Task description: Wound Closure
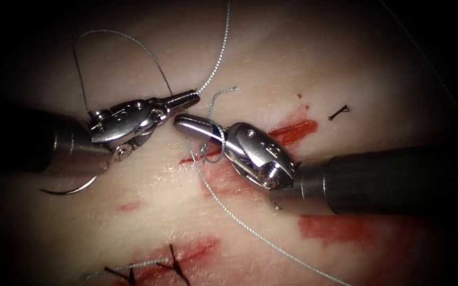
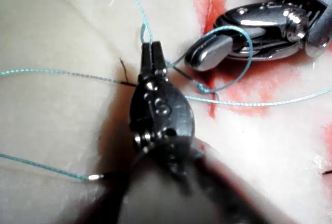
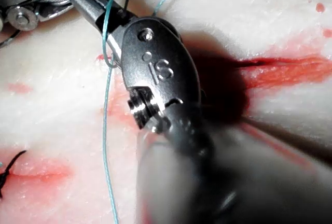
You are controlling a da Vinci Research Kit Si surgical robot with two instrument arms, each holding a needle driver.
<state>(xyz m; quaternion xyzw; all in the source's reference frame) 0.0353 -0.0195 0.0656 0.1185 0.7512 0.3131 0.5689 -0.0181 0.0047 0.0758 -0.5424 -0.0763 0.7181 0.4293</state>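
Note:
My left tool (image 1: 189, 97) has its jaws shut on the pale thread (image 1: 219, 57), just left of the cut (image 1: 292, 131). The right tool (image 1: 178, 122) points at it from the right, jaws shut and holding nothing, with a loop of thread (image 1: 219, 132) wrapped around them. In the left wrist view the left tool (image 2: 150, 45) grips the thread, and the loop (image 2: 249, 47) circles the right tool (image 2: 193, 60). The curved needle (image 1: 75, 188) lies free on the tissue left of the cut, partly under the left shaft. Neither tool holds the needle.
A short thread end (image 1: 223, 91) sticks up between the tools. Dark finished stitches (image 1: 172, 265) close the cut lower down. A black thread scrap (image 1: 339, 111) lies right of the cut. Red fluid (image 1: 335, 228) stains the tissue near the right shaft.

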